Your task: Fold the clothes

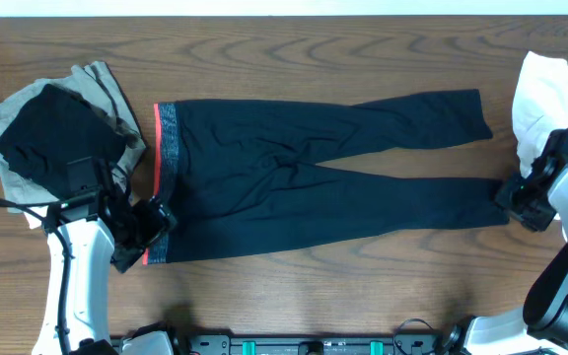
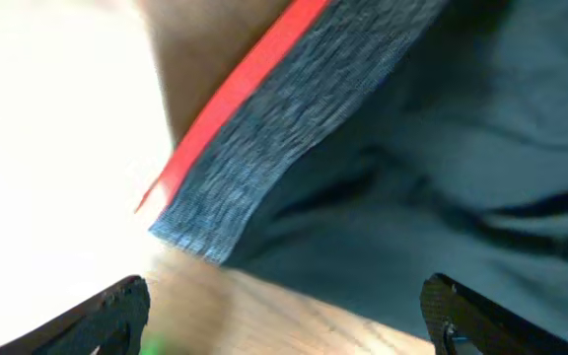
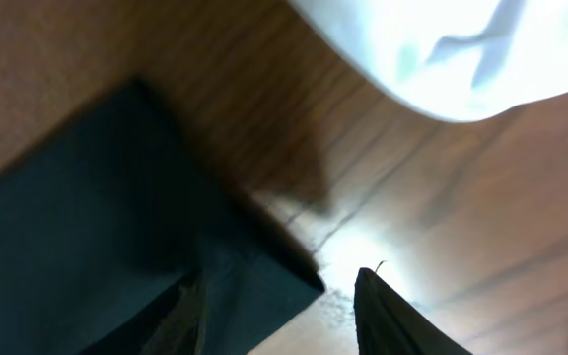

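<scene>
Dark leggings (image 1: 314,187) lie flat on the wooden table, with the grey waistband with a red edge (image 1: 166,148) at the left and the legs pointing right. My left gripper (image 1: 151,222) is at the waistband's near corner. In the left wrist view it (image 2: 284,316) is open wide over bare wood, with the waistband corner (image 2: 294,118) just ahead. My right gripper (image 1: 516,197) is at the near leg's cuff. In the right wrist view it (image 3: 279,316) is open, with the cuff corner (image 3: 87,217) lying between the fingers.
A pile of grey and black clothes (image 1: 47,128) lies at the left, close behind my left arm. A white garment (image 1: 540,99) lies at the far right beside my right arm and also shows in the right wrist view (image 3: 442,49).
</scene>
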You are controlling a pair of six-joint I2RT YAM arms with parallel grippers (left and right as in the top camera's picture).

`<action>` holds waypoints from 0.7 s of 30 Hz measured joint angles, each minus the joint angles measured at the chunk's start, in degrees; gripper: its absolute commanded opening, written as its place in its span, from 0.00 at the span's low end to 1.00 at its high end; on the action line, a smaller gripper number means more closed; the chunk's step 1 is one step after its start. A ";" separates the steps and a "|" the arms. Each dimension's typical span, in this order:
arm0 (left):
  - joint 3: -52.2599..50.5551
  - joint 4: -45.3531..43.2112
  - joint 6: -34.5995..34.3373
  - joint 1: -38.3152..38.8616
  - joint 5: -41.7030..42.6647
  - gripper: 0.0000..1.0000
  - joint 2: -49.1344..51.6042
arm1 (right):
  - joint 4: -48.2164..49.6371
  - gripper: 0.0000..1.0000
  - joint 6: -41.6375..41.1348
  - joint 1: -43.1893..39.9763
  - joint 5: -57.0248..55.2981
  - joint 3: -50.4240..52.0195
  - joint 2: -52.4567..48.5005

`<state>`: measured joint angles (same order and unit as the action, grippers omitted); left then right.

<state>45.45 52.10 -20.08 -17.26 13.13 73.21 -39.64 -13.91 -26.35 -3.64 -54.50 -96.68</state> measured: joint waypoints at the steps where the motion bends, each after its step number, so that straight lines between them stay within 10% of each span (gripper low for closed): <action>1: 0.00 0.59 -0.72 0.00 -0.52 0.95 0.02 | 0.96 0.47 -0.13 0.00 0.28 1.07 0.00; 6: -0.39 2.40 -4.15 0.00 -1.73 1.00 0.02 | 5.57 0.45 -0.61 0.00 1.40 5.49 0.46; 13: -3.69 2.10 -6.58 -0.02 -1.49 0.99 0.02 | 11.78 0.02 -0.90 0.00 2.14 8.68 2.29; 21: -4.37 2.08 -7.15 -0.11 1.33 0.99 0.02 | 12.50 0.01 -1.20 0.00 2.64 9.20 2.69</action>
<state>41.08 54.17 -27.22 -17.37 14.46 73.23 -27.14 -15.11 -26.35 -0.99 -45.30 -94.00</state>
